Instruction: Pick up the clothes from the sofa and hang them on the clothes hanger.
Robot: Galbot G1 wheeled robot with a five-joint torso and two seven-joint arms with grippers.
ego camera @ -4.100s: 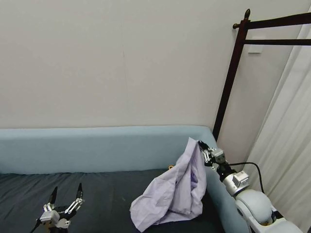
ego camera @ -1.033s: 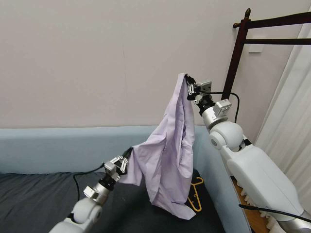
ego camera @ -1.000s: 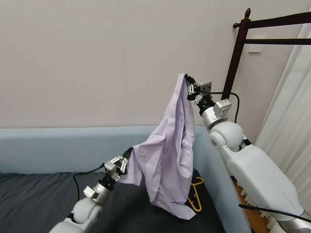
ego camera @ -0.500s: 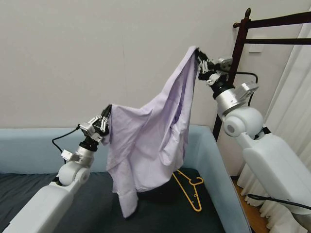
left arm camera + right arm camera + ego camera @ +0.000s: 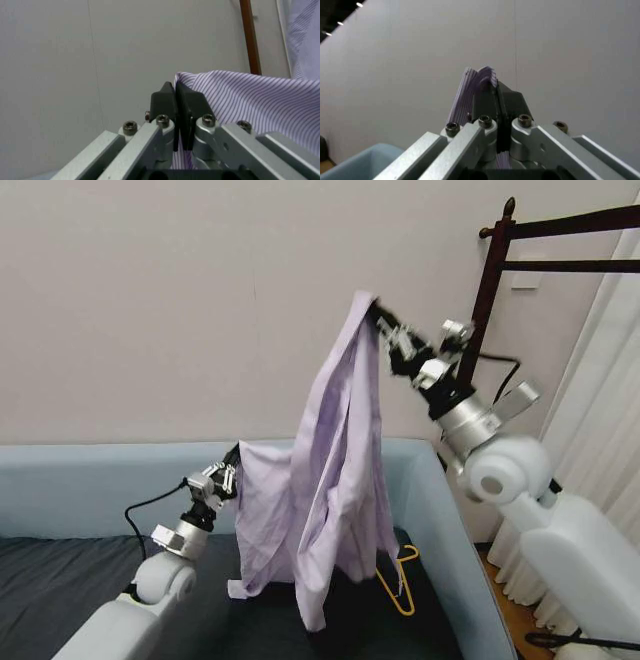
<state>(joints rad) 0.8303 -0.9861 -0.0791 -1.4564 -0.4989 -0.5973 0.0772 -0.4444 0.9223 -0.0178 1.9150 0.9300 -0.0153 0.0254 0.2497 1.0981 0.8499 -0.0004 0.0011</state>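
In the head view the lilac shirt (image 5: pixel 335 480) hangs in the air above the pale blue sofa (image 5: pixel 90 480). Its top edge is pinched by the right gripper (image 5: pixel 381 322), raised high before the wall (image 5: pixel 150 310), and a lower corner is clamped by the left gripper (image 5: pixel 227 477) near the backrest. The hanging cloth hides part of the dark seat and one end of a yellow hanger (image 5: pixel 402 585) lying there. A dark wooden rack (image 5: pixel 488 310), cut off by the frame, stands past the sofa's end beside a white curtain (image 5: pixel 600 430). In the left wrist view the black jaws press together on finely striped fabric (thin violet lines on white), with the rack's post behind. In the right wrist view the jaws are closed on a bunched fold of the shirt's edge.
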